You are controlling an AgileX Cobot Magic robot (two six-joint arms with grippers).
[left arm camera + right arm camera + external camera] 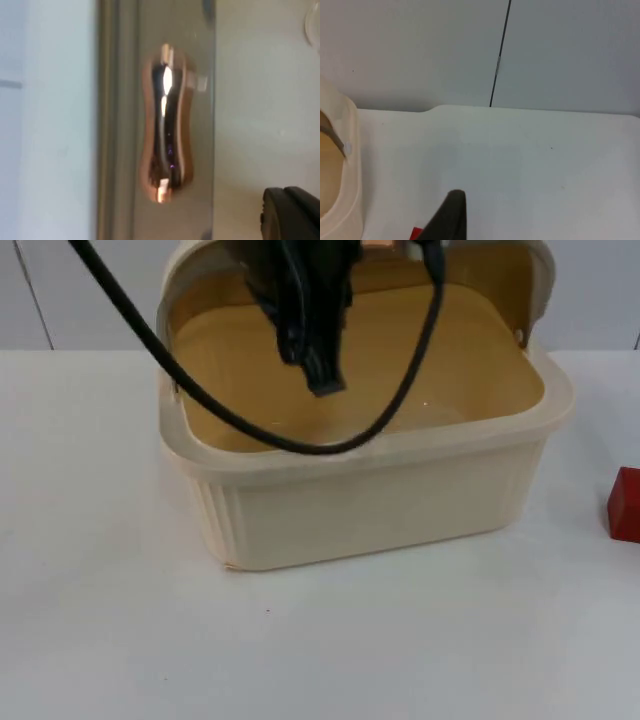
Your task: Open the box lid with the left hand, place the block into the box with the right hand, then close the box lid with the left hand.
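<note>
Lid (520, 280) raised by left gripper (322, 380); box (370, 505) open.

The lid could drop if released (copper handle (166, 125) ahead of the jaws); jaw states cannot be told; right gripper (447, 220) waits over red block (626, 505).

The red block (626, 504), right of the box (360, 510), is cut by the picture's edge; a fingertip (447, 220) hides most of it

Cream box (342, 165) rim beside the white table (520, 160) — grey partition wall (420, 50) behind.
</note>
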